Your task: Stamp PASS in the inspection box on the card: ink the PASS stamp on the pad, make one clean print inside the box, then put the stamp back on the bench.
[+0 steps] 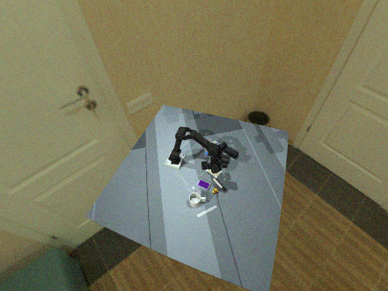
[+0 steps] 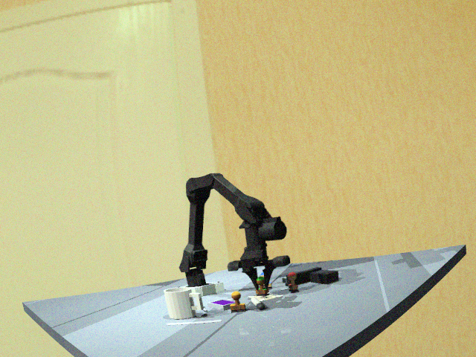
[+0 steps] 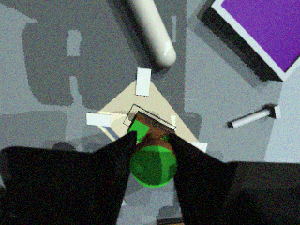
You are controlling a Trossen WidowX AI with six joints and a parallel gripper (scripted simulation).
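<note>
Clenched gripper (image 3: 151,141) on the green-knobbed PASS stamp (image 3: 153,161), raised just above the card (image 3: 155,105) by its inspection box (image 3: 136,114); green print apparently made, return to bench (image 1: 250,188) left.

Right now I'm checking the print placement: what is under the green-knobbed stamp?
The claw holds the green-knobbed stamp over the cream card, at its outlined box. A green patch shows beside its base. Any print beneath is hidden.
</note>
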